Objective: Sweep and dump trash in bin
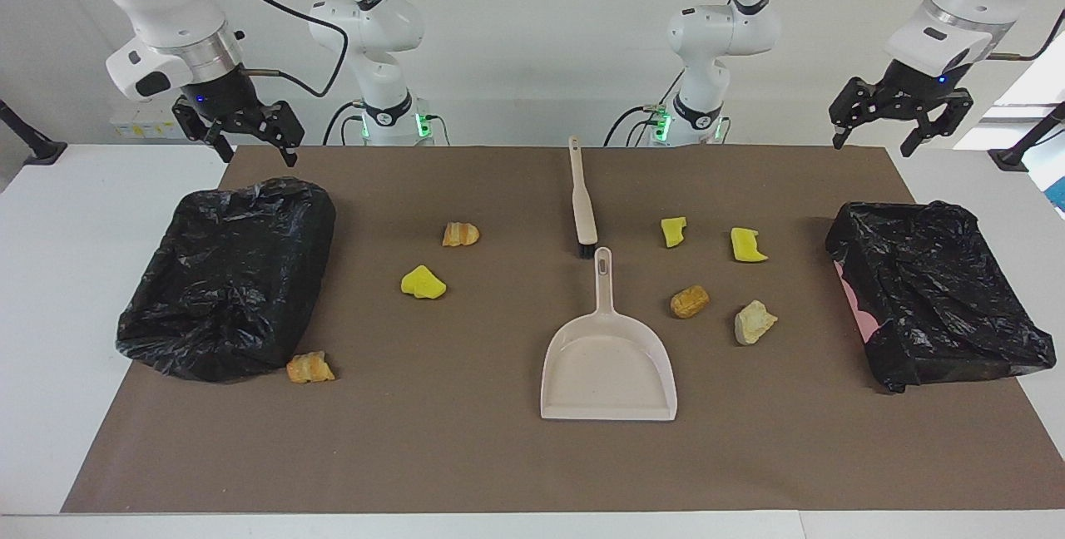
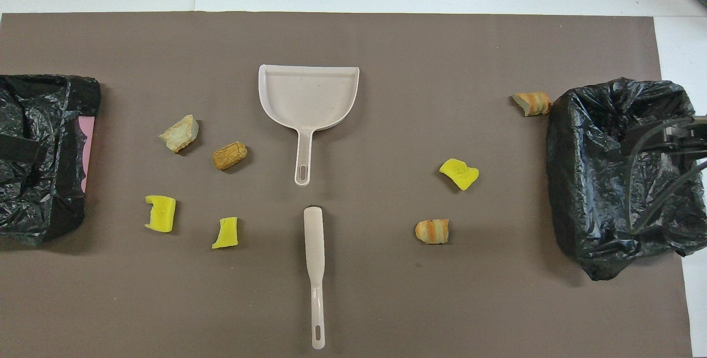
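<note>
Trash (image 1: 423, 283) all loose on the brown mat (image 1: 466, 456) — we count seven lumps, four toward the left arm's end, three toward the right arm's, none in the dustpan (image 1: 608, 373) or either black-bagged bin (image 1: 225, 273). Brush (image 1: 582, 205) lies untouched just beside the dustpan handle. Left gripper (image 1: 900, 125) and right gripper (image 1: 247, 135) wait raised, fingers spread, holding nothing — sweeping and dumping all left, we judge.
</note>
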Controlling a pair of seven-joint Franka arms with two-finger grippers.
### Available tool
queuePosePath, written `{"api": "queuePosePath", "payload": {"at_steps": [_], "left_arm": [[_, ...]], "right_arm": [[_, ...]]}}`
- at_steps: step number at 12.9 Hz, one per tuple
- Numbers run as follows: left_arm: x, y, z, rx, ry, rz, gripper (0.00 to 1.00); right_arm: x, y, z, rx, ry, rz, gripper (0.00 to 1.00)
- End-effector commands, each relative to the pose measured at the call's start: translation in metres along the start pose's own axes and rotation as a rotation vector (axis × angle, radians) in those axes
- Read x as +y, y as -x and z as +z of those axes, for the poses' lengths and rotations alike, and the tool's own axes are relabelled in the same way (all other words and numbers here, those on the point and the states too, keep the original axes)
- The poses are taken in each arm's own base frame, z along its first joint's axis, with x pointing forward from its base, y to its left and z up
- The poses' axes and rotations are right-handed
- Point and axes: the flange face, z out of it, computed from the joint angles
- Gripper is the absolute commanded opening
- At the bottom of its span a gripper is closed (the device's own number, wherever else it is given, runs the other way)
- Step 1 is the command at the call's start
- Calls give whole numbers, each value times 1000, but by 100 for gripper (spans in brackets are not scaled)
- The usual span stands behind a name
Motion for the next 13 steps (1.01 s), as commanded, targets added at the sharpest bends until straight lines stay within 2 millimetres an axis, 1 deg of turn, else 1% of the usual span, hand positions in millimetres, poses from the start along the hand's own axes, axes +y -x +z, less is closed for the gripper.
{"api": "queuePosePath", "payload": {"at_steps": [1,4,13], "left_arm": [[1,6,-1,10,8,5,100],[1,5,-1,16,6,7,100],[-1,8,-1,4,3,4,100]], "right_arm": [[4,6,-1,-8,-15,-9,100],[2,5,-3,-2,-17,-15,100],[0,5,-2,-5,-17,-21,100]]}}
